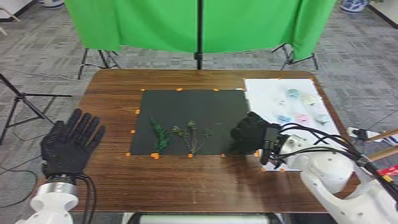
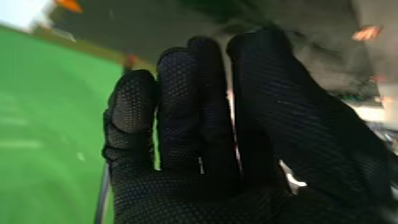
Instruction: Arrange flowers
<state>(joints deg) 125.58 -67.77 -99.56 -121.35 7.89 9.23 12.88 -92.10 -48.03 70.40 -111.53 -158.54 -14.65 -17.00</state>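
Observation:
In the head view my right hand [image 1: 253, 132] is over the right edge of the dark mat [image 1: 191, 105], beside the white sheet [image 1: 266, 90]. In the right wrist view my right hand [image 2: 204, 185] has bent fingers and nothing visible in its grasp. My left hand [image 1: 69, 145] is held open above the left of the table. On the mat's lower half are a green sprig [image 1: 161, 136] and, just right of it, thin branching stems [image 1: 192, 136]. The sheet holds several pale blooms, among them a blue one [image 1: 293, 93] and a pink one [image 1: 302, 118].
The brown wooden table [image 1: 169, 192] surrounds the mat, with small orange markers [image 1: 155, 156] along the mat's edges. A green cloth [image 1: 142, 27] hangs on a stand beyond the far edge. My right forearm crosses the sheet's near end.

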